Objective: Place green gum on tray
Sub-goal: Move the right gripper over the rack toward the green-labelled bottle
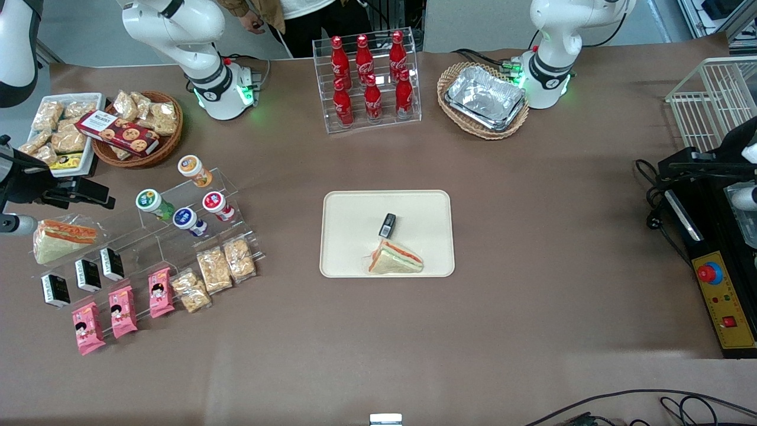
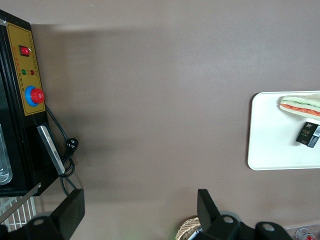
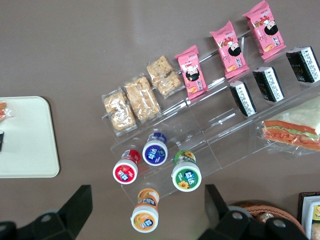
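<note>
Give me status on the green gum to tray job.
Done: nothing for this item; the tray holds only a sandwich and a small black pack. In hand: nothing; the gripper hangs open above the clear rack. Left: grasp the green gum, which sits on the clear rack, carry and place it.

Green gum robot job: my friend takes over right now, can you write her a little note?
Gripper: fingers open, holding nothing, hovering above the clear stand with the gum bottles.
Green gum: on that stand, beside the blue-lidded bottle, untouched.
Tray: mid-table, already holding a sandwich and a small black packet.
Done: nothing for the gum yet.
Left: grasp the gum, carry it over, set it on a bare part of the tray.
</note>
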Robot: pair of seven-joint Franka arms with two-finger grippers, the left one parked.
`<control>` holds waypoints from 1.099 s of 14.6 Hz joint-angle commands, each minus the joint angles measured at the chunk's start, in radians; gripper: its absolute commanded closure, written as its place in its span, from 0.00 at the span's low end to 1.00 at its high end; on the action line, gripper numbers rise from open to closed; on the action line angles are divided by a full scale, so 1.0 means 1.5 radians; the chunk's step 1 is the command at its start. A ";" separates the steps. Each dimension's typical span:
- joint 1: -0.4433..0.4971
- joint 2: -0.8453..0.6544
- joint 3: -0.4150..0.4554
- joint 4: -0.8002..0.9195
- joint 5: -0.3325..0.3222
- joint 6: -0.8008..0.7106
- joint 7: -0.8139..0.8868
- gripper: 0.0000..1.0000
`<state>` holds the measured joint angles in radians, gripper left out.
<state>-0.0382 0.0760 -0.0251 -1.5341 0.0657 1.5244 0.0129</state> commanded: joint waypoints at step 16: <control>-0.007 -0.216 -0.009 -0.392 -0.015 0.199 -0.039 0.00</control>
<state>-0.0420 -0.2026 -0.0342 -2.0075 0.0604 1.7284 -0.0249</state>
